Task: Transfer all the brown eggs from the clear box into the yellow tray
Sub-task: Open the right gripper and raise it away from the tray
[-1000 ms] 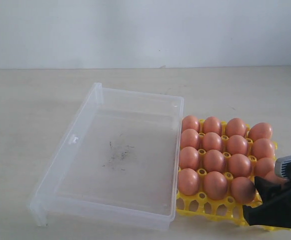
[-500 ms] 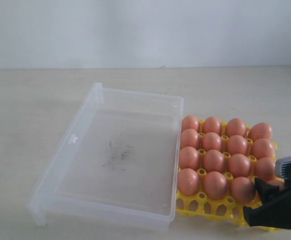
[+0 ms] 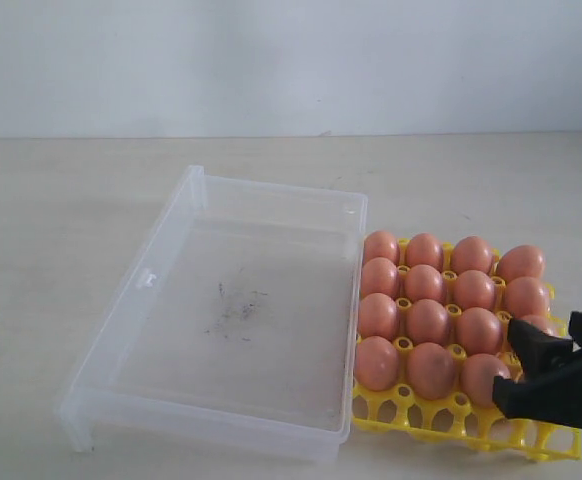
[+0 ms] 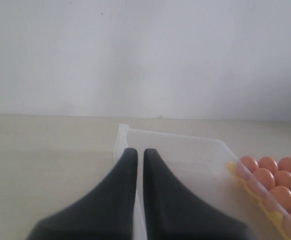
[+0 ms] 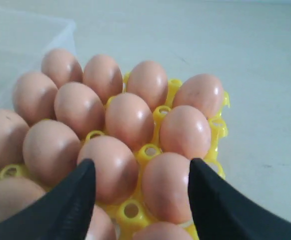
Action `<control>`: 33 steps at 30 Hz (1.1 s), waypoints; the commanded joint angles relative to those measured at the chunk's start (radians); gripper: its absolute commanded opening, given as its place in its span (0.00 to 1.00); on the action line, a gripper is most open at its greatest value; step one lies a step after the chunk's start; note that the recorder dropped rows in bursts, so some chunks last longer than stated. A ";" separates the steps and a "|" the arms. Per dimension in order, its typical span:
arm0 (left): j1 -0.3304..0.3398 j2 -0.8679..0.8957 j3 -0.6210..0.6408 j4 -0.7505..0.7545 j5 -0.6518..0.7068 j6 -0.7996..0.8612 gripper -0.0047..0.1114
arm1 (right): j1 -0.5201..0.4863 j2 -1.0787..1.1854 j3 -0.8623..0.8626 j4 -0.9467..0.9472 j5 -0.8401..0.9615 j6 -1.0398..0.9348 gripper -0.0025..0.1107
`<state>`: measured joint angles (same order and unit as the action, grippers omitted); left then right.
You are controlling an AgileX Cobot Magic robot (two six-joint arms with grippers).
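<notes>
Table [image 3: 71, 200]: a pale, plain surface that is carrying everything in the scene and running back to a light wall.
Clear box [image 3: 276, 190]: is lying left of centre in the exterior view, its long side running away from the camera.
Yellow tray [image 3: 411, 412]: is sitting just beside the box's right long side, its left edge tucking under the flared rim.
Right gripper [image 5: 140, 167]: is hovering low over the tray's near right corner with its jaws spread wide and grasping nothing; two eggs are showing between the dark fingers.
Left gripper [image 4: 138, 152]: is hanging above the table on the near side of the box, in line with its left side, its jaws drawn almost together on nothing.
Brown eggs [image 3: 428, 322]: are sitting in the tray's cups in rows of four; the near right corner cup is lying hidden behind the right gripper in the exterior view.
Dark specks [image 3: 236, 312]: are marking the middle of the box's floor.
</notes>
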<state>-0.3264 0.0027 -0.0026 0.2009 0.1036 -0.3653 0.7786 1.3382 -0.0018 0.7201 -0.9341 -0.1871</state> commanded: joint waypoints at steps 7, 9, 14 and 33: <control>-0.008 -0.003 0.003 -0.002 -0.005 -0.008 0.08 | -0.001 -0.272 0.002 -0.256 -0.069 -0.017 0.30; -0.008 -0.003 0.003 -0.002 -0.005 -0.008 0.08 | -0.001 -0.317 0.002 -0.348 -0.106 -0.017 0.10; -0.008 -0.003 0.003 -0.002 -0.005 -0.008 0.08 | -0.001 -0.394 -0.036 -0.476 -0.021 -0.049 0.02; -0.008 -0.003 0.003 -0.002 -0.001 -0.008 0.08 | -0.001 -0.551 -0.510 -0.547 0.942 -0.402 0.02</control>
<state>-0.3264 0.0027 -0.0026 0.2009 0.1036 -0.3653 0.7786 0.8009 -0.4858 0.1835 -0.0613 -0.5759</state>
